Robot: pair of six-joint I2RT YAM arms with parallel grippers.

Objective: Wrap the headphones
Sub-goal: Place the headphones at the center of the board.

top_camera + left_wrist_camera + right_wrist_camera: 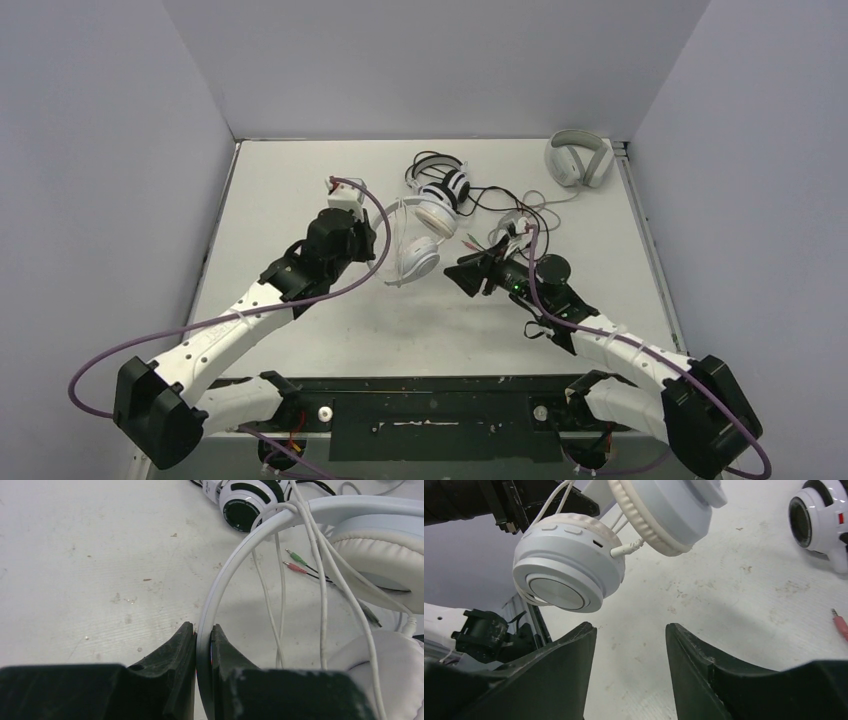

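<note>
The small all-white headphones (418, 250) hang lifted off the table in the middle. My left gripper (204, 630) is shut on their thin white headband (235, 565). Their thin white cable (322, 585) runs in loops over the headband near an ear cup (380, 560). Just right of them, my right gripper (631, 630) is open with nothing between its fingers, and a white ear cup (569, 565) hangs a little ahead of it. The black-and-white headset (445, 190) lies behind on the table with its black cable spread to the right.
A light grey over-ear pair (578, 160) lies at the back right corner. Green and pink plugs (297, 562) lie on the table past the headband. Grey walls close in the table's left, back and right sides.
</note>
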